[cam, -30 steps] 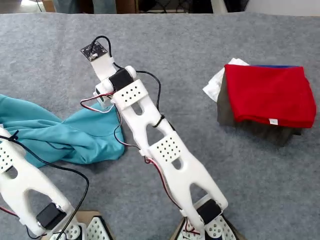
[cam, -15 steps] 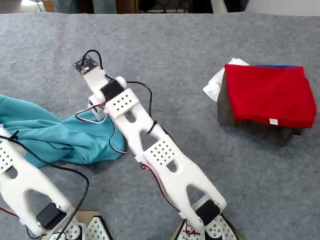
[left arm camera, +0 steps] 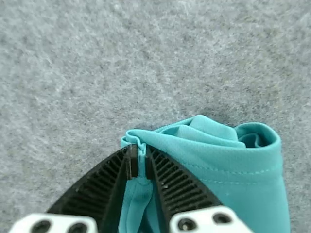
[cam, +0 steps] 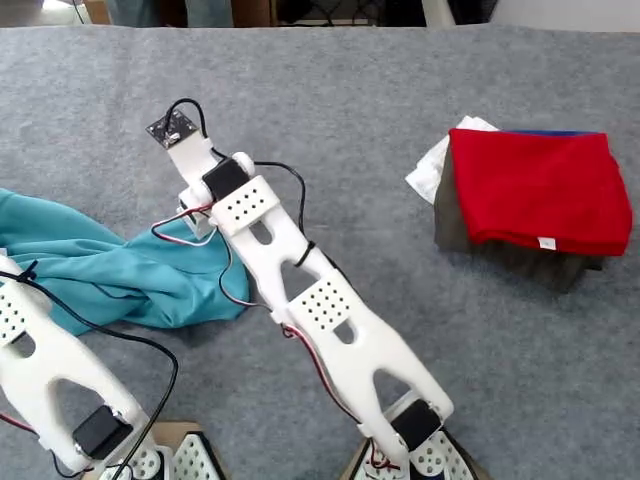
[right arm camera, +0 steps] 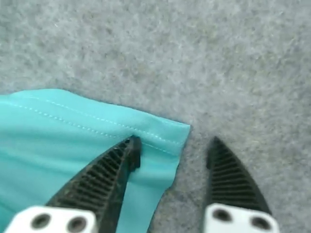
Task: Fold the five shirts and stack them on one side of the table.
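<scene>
With the left gripper [left arm camera: 140,148] pinched on a fold of the teal shirt [cam: 110,265] at the table's [cam: 350,100] left edge, the right gripper [right arm camera: 174,142], wide open astride its hem corner, should likely close squarely there before both spread it flat.

We see a table [cam: 400,120] with a soft gray cover, fuzzy like a carpet. Two things lie on it, well apart. On the left side a teal shirt [cam: 110,270] lies in a crumpled heap, all folds and bumps. On the right side sits a neat pile of folded shirts [cam: 520,215] — a dark shirt [cam: 500,256] at the bottom touches the gray cover, a red shirt [cam: 540,185] lies on top, and a bit of white cloth [cam: 430,172] pokes out at one corner.
</scene>
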